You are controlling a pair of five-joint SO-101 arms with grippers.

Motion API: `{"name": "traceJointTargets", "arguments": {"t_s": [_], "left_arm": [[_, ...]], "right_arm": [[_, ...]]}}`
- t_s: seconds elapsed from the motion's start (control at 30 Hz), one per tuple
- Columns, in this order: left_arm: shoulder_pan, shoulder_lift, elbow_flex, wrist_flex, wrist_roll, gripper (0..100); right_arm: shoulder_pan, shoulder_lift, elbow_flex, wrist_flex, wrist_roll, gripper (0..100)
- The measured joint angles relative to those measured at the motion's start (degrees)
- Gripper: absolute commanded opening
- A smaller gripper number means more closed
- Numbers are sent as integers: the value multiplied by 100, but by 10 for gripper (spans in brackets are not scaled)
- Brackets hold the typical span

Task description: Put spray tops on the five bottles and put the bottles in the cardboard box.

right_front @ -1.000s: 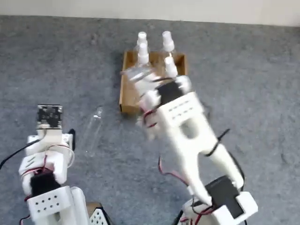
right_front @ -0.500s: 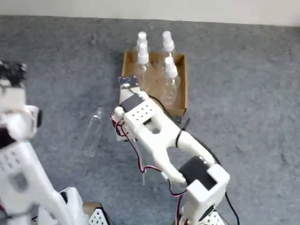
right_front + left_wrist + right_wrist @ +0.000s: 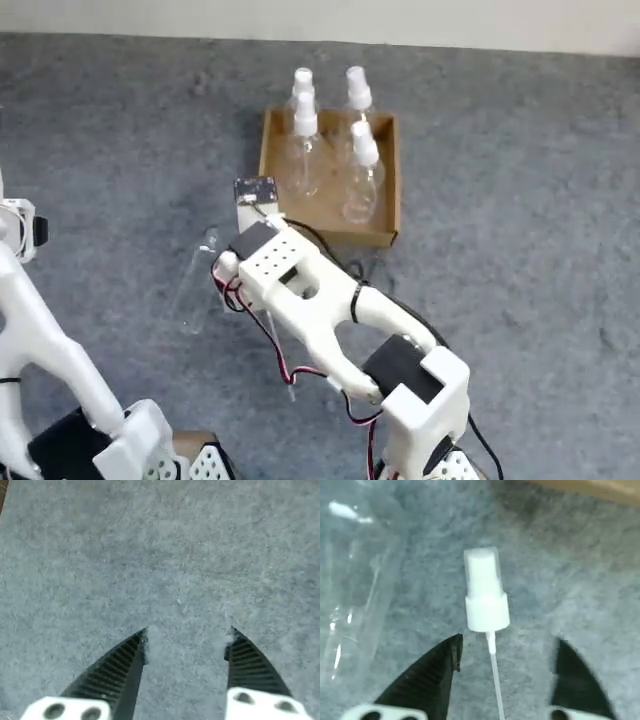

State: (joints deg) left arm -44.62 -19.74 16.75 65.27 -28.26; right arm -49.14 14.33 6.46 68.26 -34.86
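White spray top [image 3: 485, 605] lies between right gripper [image 3: 510, 640] jaws, apart | best pinch collar, not thin tube | left gripper [image 3: 187, 630] jaws also apart, over carpet

The white left arm [image 3: 40, 340] is cut off at the high view's left edge. The clear plastic bottle [image 3: 355, 580] and the thin tube of the white spray top [image 3: 485, 605] run past the right wrist view's edge.

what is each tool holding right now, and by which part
Nothing. The right tool is open over a loose spray top on the carpet, not gripping it; the left tool is open over bare carpet.
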Motion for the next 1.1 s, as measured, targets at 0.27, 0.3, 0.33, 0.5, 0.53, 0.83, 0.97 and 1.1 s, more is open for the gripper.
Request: {"name": "traceJointTargets", "arguments": {"t_s": [0.27,0.3,0.33,0.5,0.53,0.83,0.97,1.1], "left_arm": [[-53,0,0,-105,0,207],[-105,0,0,-220,0,208],[-176,35,0,-369,-18,208],[-642,53,-35,-809,-123,208],[-721,53,-35,-862,-229,208],[-1081,53,-35,-967,-413,208],[-1055,53,-35,-967,-413,208],[-1046,53,-35,-967,-413,208]], "right_arm": [[-105,0,-1196,-264,0,300],[-158,44,-1363,-448,0,300],[-229,123,-1459,-651,0,300],[-536,818,-1512,-1213,0,300],[-571,949,-1521,-1327,-18,300],[-686,1662,-1574,-1644,-18,133],[-642,1662,-1582,-1626,-9,15],[-642,1565,-1574,-1442,-9,4]]}}
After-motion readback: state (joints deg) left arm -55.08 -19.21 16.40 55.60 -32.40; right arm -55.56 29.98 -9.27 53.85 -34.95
